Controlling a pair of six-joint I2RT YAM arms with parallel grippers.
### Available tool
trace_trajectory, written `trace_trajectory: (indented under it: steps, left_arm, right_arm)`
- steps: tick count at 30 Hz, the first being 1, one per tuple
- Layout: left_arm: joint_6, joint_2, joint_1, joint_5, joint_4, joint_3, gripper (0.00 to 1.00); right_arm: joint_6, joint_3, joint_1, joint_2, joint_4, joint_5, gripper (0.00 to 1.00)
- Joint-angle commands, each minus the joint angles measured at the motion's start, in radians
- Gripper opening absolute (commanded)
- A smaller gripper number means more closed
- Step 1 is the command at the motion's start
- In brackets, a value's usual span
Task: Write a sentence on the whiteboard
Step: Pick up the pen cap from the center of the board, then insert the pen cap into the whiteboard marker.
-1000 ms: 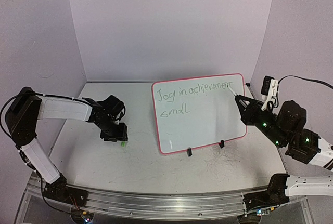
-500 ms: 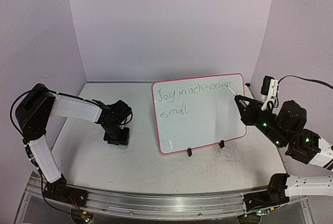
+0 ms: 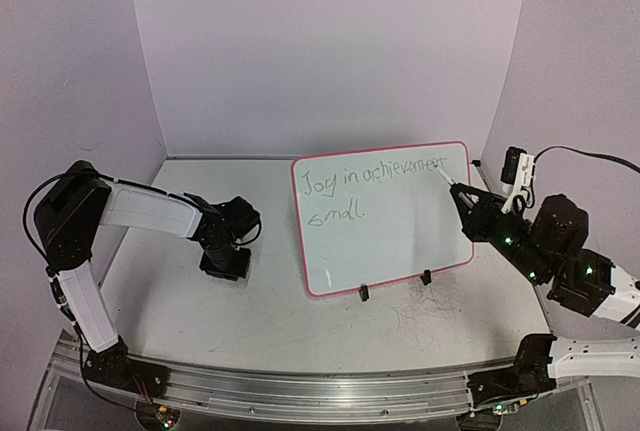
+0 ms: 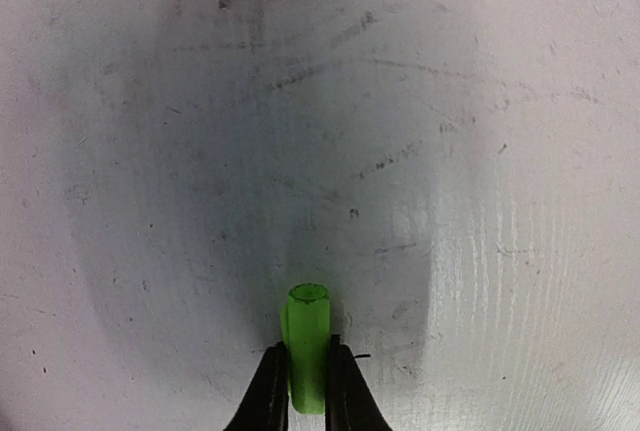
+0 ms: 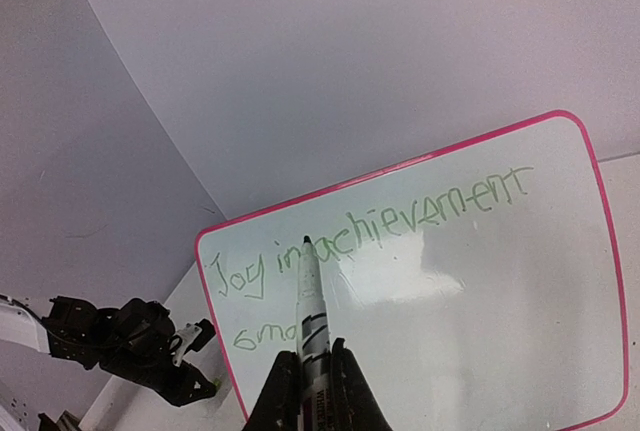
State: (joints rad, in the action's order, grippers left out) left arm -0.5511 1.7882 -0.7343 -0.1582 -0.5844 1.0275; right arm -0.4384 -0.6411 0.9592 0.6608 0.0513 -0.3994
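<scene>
The whiteboard (image 3: 395,241) stands tilted on two black clip feet at the table's middle right; it also shows in the right wrist view (image 5: 500,291). The green sentence (image 3: 372,177) reads "Joy in achievement" with a short second line (image 3: 335,214) below; the right wrist view shows it too (image 5: 400,226). My right gripper (image 5: 315,371) is shut on a white marker (image 5: 311,301), its tip in front of the board. My left gripper (image 4: 308,381) is shut on a green marker cap (image 4: 308,336) just above the table, left of the board (image 3: 222,256).
Grey scribble marks (image 3: 425,306) cover the table in front of the board. Purple walls enclose the back and sides. A metal rail (image 3: 300,386) runs along the near edge. A cable (image 3: 580,156) runs behind the right arm.
</scene>
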Motion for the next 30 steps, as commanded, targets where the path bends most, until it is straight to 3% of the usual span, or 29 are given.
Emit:
trace_trajectory:
  steps: [1, 11, 18, 24, 30]
  left_arm:
    - [-0.007, 0.008, -0.008, -0.032, -0.021, -0.009, 0.03]
    - [-0.006, -0.166, -0.008, -0.072, -0.010, -0.049, 0.00]
    - [0.033, -0.426, -0.008, -0.008, -0.006, -0.028, 0.00]
    - [0.256, -0.652, -0.026, 0.179, 0.021, 0.046, 0.00]
    - [0.532, -0.713, -0.161, 0.278, 0.034, 0.100, 0.00]
  right_arm:
    - [0.000, -0.003, 0.005, -0.004, 0.036, -0.032, 0.00]
    - [-0.003, -0.027, 0.005, 0.051, 0.037, -0.038, 0.00]
    - [0.010, -0.035, 0.005, 0.086, 0.030, -0.013, 0.00]
    - [0.056, -0.068, 0.005, 0.146, -0.022, 0.057, 0.00]
    - [0.108, -0.145, 0.005, 0.242, -0.049, 0.225, 0.00]
